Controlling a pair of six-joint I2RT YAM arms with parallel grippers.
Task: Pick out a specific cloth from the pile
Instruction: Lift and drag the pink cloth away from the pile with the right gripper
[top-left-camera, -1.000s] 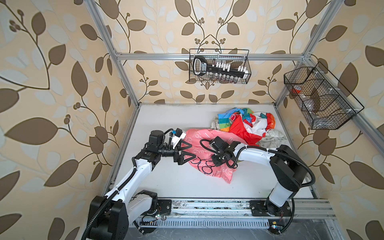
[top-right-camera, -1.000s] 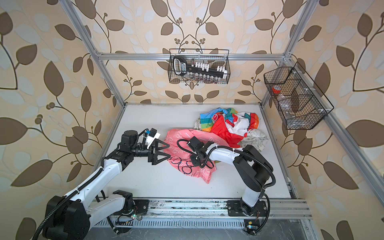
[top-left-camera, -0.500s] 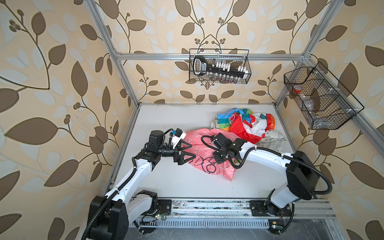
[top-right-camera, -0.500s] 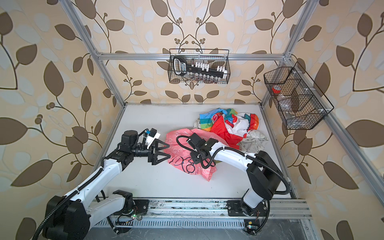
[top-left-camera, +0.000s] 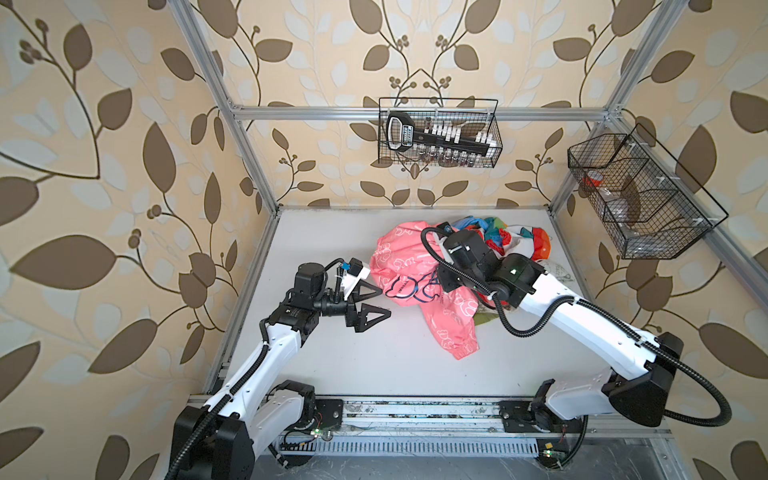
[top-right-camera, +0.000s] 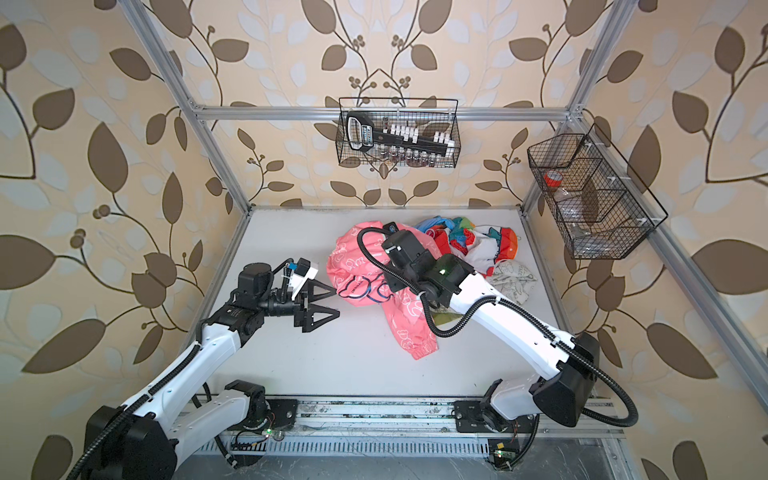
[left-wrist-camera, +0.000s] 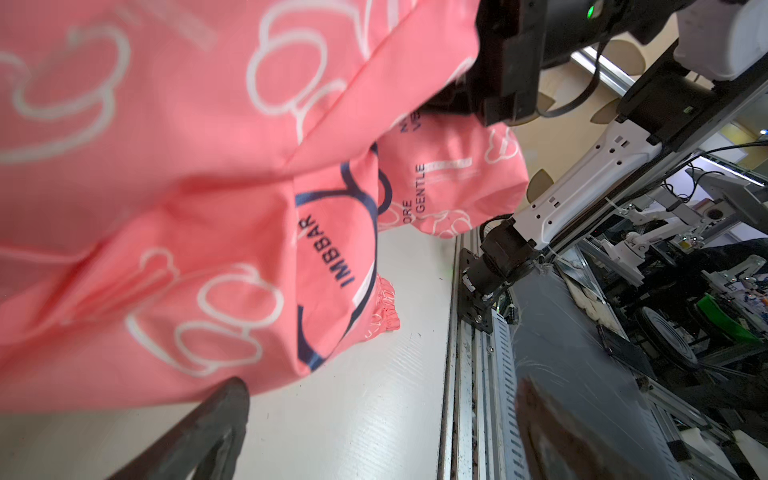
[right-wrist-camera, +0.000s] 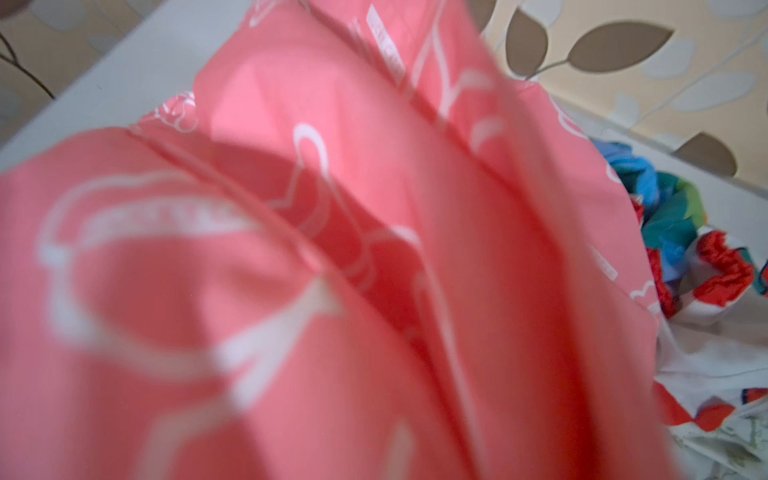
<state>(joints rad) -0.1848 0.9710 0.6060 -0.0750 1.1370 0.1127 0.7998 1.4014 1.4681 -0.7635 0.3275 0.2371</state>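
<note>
Coral-pink cloth (top-left-camera: 409, 270) with white bear outlines hangs bunched over the white table (top-left-camera: 332, 249), beside the pile (top-left-camera: 515, 241) at the back right. Right gripper (top-left-camera: 446, 280) is buried in its folds — fingers closed on the fabric. Left gripper (top-left-camera: 374, 305) sits just beside the cloth's edge, fingers apart.

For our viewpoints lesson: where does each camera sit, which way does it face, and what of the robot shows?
Top views: high, looking down on the table; left arm, right arm and open left tool show.
Left wrist: on the left arm, facing the pink cloth; both fingers and the right arm show.
Right wrist: on the right arm, close to the pink cloth; no robot part shows.
Shared: all see the pink cloth.
</note>
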